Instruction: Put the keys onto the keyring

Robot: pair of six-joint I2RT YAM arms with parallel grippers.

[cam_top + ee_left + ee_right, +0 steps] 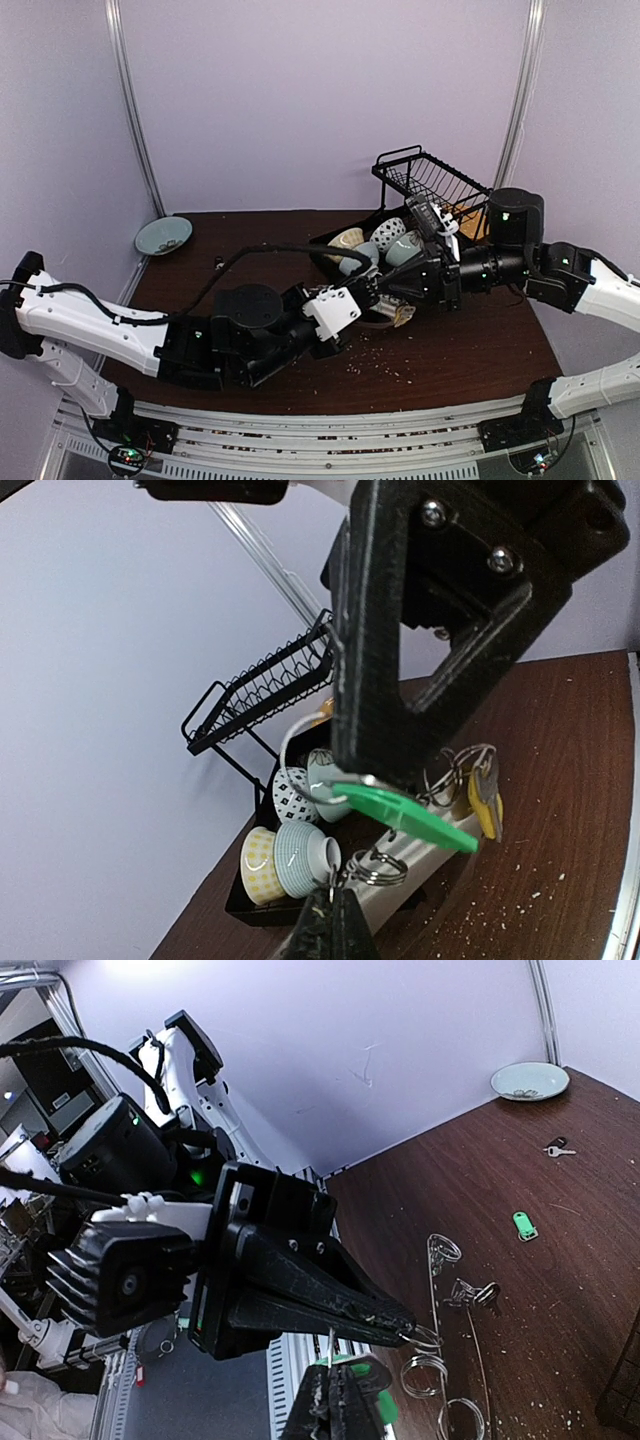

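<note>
My two grippers meet tip to tip above the table's middle, left gripper (pixel 366 292) and right gripper (pixel 386 294). In the left wrist view my left gripper (pixel 335 892) is shut on a small silver split ring (pixel 385 870). Just above it the right gripper (pixel 372 776) is shut on a green-tagged key (pixel 405 817). The thin wire keyring (pixel 286 748) curves up from that grip. A yellow-headed key (pixel 484 802) and silver rings hang behind. In the right wrist view my right gripper (pixel 340 1378) pinches the green tag, and the left gripper (pixel 408 1332) holds its ring.
A black dish rack (pixel 430 178) and a black tray of patterned cups (pixel 385 240) stand at the back right. A pale bowl (pixel 163 236) sits at the back left. A loose key (pixel 558 1148) and a green tag (pixel 523 1225) lie on the table. Crumbs dot the wood.
</note>
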